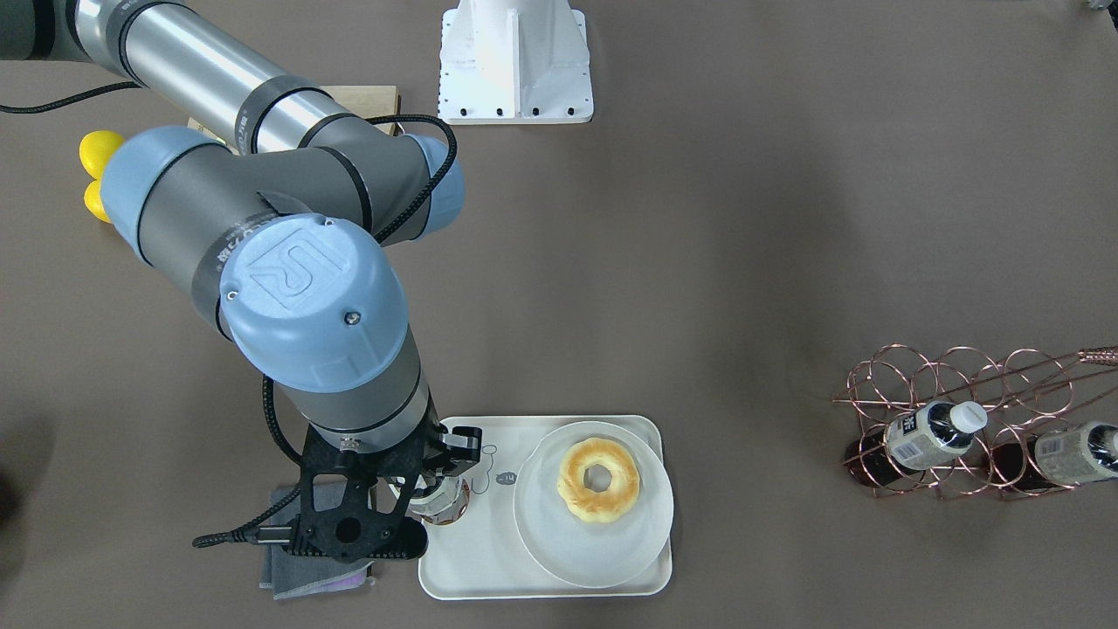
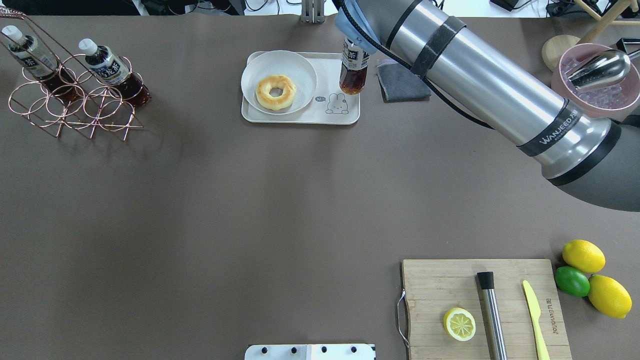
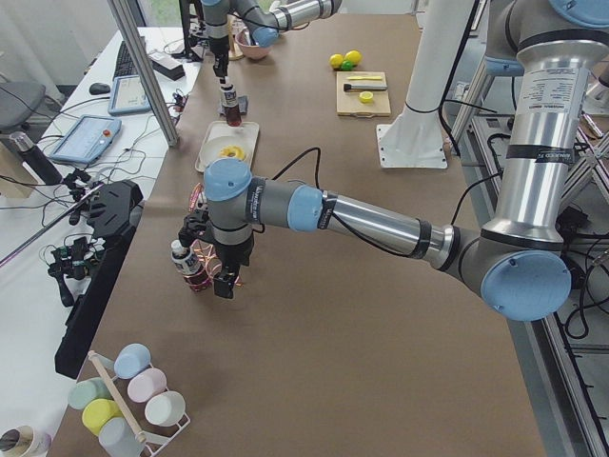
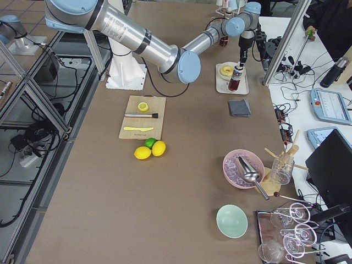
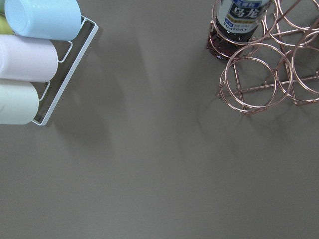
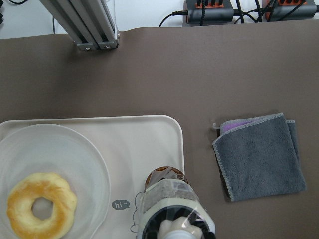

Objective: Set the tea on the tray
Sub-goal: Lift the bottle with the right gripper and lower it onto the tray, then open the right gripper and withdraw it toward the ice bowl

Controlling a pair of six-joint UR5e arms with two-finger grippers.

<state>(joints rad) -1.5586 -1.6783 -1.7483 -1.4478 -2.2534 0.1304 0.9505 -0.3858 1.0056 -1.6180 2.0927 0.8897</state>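
Note:
My right gripper [image 1: 437,489] is shut on the top of a tea bottle [image 2: 354,67] and holds it upright over the right end of the cream tray [image 2: 300,118], beside the cartoon drawing. The right wrist view looks down on the bottle [image 6: 172,201] over the tray [image 6: 149,134]. I cannot tell whether its base touches the tray. Two more tea bottles [image 2: 107,70] lie in the copper wire rack [image 2: 75,100]. My left gripper [image 3: 222,283] hangs close to that rack; whether it is open or shut I cannot tell.
A white plate [image 2: 300,70] with a ring-shaped bun [image 2: 275,92] fills the tray's other half. A grey cloth [image 2: 402,82] lies right of the tray. A cutting board [image 2: 440,285] with lemon half, muddler and knife is near the robot. Pastel cups [image 5: 30,50] lie left of the rack.

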